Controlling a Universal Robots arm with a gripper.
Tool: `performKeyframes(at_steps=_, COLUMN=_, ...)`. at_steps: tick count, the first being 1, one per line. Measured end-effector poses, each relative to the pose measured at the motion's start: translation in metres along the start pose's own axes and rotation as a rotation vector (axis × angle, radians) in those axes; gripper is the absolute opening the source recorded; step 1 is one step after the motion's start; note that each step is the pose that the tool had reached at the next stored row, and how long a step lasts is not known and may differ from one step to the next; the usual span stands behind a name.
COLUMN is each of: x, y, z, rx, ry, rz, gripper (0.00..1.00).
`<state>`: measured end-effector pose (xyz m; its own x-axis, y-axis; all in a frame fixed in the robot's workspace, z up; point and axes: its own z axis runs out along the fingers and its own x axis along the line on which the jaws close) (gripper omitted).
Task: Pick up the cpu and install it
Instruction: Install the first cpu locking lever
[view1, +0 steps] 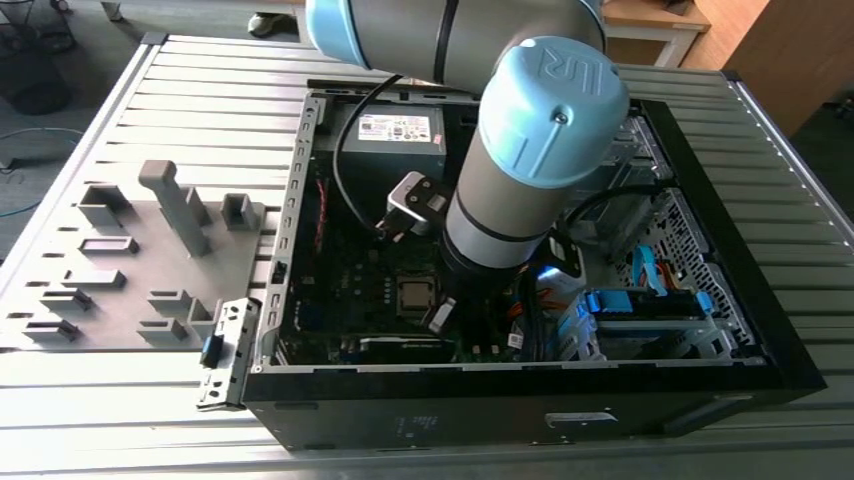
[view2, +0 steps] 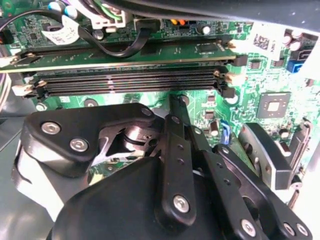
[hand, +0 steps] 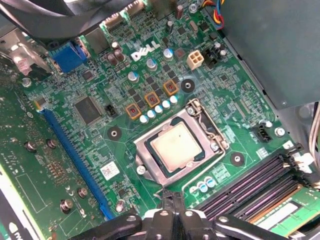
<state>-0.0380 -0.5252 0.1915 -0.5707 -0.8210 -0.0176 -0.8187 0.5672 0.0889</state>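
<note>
Slatted table (view1: 160, 80) holds case (view1: 747, 370); cpu (hand: 176, 146) sits socketed, jaws shut, empty.

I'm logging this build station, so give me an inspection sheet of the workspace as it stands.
Surface: slatted metal table.
Job's things: cpu lies flat in the motherboard socket, inside the open case.
Clutter: grey tray with raised blocks beside the case.
Gripper: gripper sits low over the board beside the socket, holding nothing visible.
Cables: black cable loops over the case interior; wire bundles near the drive bay.
Surroundings: wooden furniture beyond the table.
</note>
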Motion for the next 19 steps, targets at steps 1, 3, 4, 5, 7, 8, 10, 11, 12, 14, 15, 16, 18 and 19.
performKeyframes(at_steps=1, x=-0.0001, y=0.0002, z=-0.0021, rx=-0.0002, ry=-0.0004, rz=0.000, gripper=0.11)
performKeyframes(at_steps=3, x=-0.0001, y=0.0006, z=-0.0073, rx=0.0002, ry=0.0005, rz=0.000, gripper=0.11)
performKeyframes(at_steps=4, x=-0.0001, y=0.0009, z=-0.0097, rx=0.0002, ry=0.0004, rz=0.000, gripper=0.11)
performKeyframes(at_steps=5, x=-0.0002, y=0.0011, z=-0.0121, rx=0.0001, ry=0.0004, rz=0.000, gripper=0.11)
performKeyframes(at_steps=7, x=-0.0005, y=0.0015, z=-0.0160, rx=0.0002, ry=0.0006, rz=0.000, gripper=0.11)
performKeyframes(at_steps=8, x=-0.0011, y=0.0019, z=-0.0164, rx=0.0001, ry=0.0003, rz=0.000, gripper=0.11)
performKeyframes(at_steps=10, x=-0.0033, y=0.0037, z=-0.0164, rx=0.0001, ry=0.0005, rz=0.000, gripper=0.11)
performKeyframes(at_steps=11, x=-0.0051, y=0.0051, z=-0.0162, rx=0.0002, ry=0.0005, rz=0.000, gripper=0.11)
performKeyframes(at_steps=12, x=-0.0070, y=0.0067, z=-0.0161, rx=0.0002, ry=0.0006, rz=0.000, gripper=0.11)
performKeyframes(at_steps=14, x=-0.0098, y=0.0094, z=-0.0157, rx=0.0001, ry=0.0005, rz=0.000, gripper=0.11)
performKeyframes(at_steps=15, x=-0.0104, y=0.0106, z=-0.0156, rx=0.0002, ry=0.0005, rz=0.000, gripper=0.11)
performKeyframes(at_steps=16, x=-0.0104, y=0.0118, z=-0.0155, rx=0.0003, ry=0.0005, rz=0.000, gripper=0.11)
performKeyframes(at_steps=18, x=-0.0089, y=0.0147, z=-0.0152, rx=0.0006, ry=-0.0001, rz=0.000, gripper=0.11)
performKeyframes(at_steps=19, x=-0.0077, y=0.0167, z=-0.0151, rx=0.0014, ry=-0.0004, rz=0.000, gripper=0.11)
